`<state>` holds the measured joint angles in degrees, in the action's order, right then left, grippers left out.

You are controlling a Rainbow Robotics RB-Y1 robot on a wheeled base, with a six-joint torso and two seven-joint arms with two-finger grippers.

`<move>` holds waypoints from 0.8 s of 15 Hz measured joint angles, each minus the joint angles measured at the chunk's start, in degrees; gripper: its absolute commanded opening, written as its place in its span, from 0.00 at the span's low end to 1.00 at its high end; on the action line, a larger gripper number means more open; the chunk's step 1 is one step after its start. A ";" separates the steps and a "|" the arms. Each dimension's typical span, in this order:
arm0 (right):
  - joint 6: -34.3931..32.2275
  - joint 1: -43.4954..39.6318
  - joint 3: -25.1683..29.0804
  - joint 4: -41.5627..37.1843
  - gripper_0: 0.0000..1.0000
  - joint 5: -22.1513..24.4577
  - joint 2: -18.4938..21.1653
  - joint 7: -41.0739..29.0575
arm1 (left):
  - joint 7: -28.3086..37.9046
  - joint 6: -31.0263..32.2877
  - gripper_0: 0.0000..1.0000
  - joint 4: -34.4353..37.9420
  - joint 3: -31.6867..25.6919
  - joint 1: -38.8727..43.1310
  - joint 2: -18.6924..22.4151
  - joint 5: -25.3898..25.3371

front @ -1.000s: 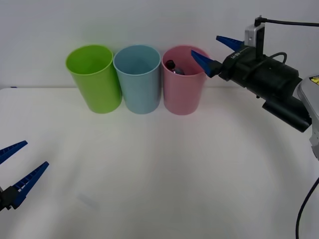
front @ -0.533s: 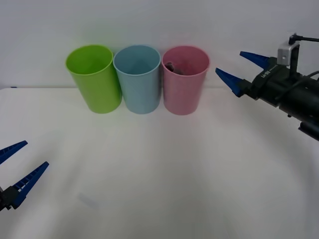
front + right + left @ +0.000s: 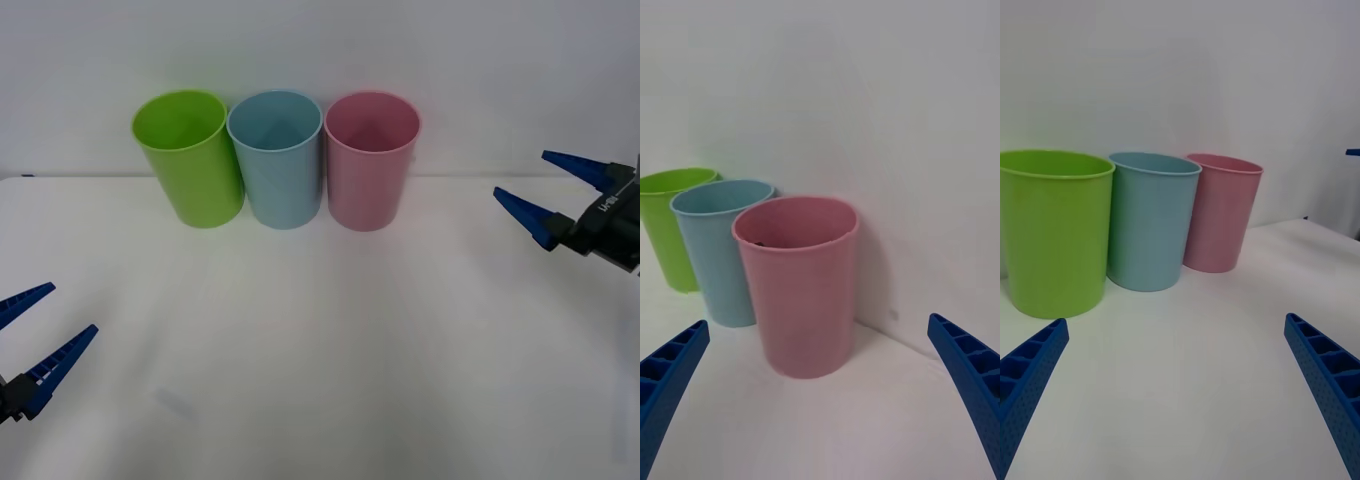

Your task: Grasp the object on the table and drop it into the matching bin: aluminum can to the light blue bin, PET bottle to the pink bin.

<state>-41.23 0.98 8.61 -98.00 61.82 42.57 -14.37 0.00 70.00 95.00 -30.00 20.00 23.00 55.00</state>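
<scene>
Three bins in a row on white table [image 3: 320,340].
Pink bin [image 3: 371,160] rightmost; right gripper [image 3: 553,190] spread wide beside it; left gripper [image 3: 35,325] wide, parked.

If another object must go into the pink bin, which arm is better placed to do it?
Probably the right. The right gripper is open, raised beside the pink bin, on that bin's side of the row. The left gripper is open too, but at the near left, beyond the lime green bin.

pink bin [image 3: 371,165] upright, beside lt blue bin [image 3: 277,165]
</scene>
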 measured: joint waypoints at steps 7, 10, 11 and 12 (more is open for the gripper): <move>-2.67 -14.25 4.41 -3.56 1.00 -3.21 -0.02 4.75 | 0.00 0.00 1.00 0.00 0.00 0.00 0.00 0.00; -3.93 -19.18 5.35 -3.99 1.00 -6.22 -0.02 11.37 | 0.00 0.00 1.00 0.00 0.00 0.00 0.00 0.00; -4.43 -20.61 5.54 -3.97 1.00 -7.21 -0.02 13.35 | 0.00 0.00 1.00 0.00 0.00 0.00 0.00 0.00; -4.86 -21.80 5.61 -3.97 1.00 -8.10 -0.05 15.15 | 0.00 0.00 1.00 0.00 0.00 0.00 0.00 0.00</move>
<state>-46.09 -20.82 14.22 -101.98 53.72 42.52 0.78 0.00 70.00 95.00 -30.00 20.00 23.00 55.00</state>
